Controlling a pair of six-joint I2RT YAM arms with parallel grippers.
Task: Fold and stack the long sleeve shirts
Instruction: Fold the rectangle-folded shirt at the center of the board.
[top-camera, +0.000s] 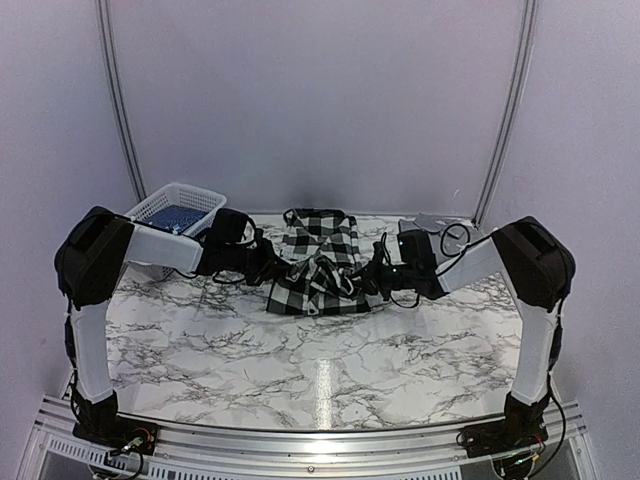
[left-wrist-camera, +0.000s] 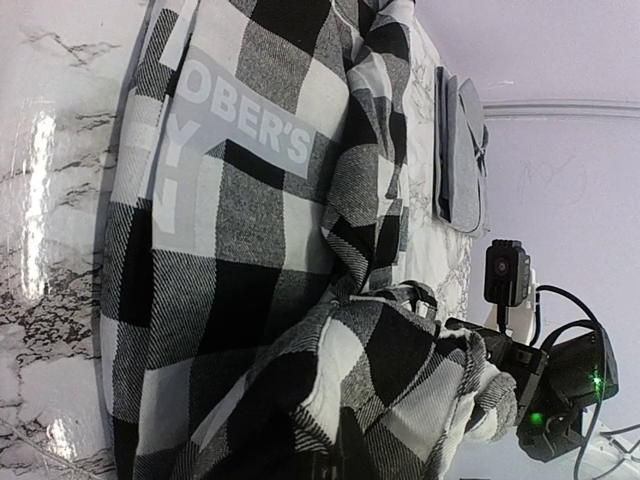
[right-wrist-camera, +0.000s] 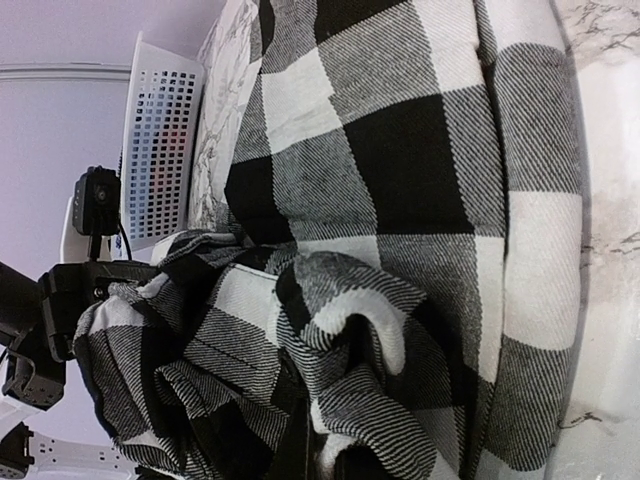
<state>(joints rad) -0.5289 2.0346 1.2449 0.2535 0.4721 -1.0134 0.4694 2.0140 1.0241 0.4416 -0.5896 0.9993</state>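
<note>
The soft black-and-white checked cloth shirt (top-camera: 320, 235) looked light and floppy. The left gripper (top-camera: 270, 265) and the right gripper (top-camera: 374, 272) each pinched a bunched-up bit. Edges seemed best to hold.

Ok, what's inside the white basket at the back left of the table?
Something dark blue with pale speckles lies in the white basket, seen from above. The left arm covers the basket's near edge, so whatever sits there or beneath the blue item is hidden.

Lab booth: blank white walls (top-camera: 320, 100), marble tabletop (top-camera: 300, 345).
</note>
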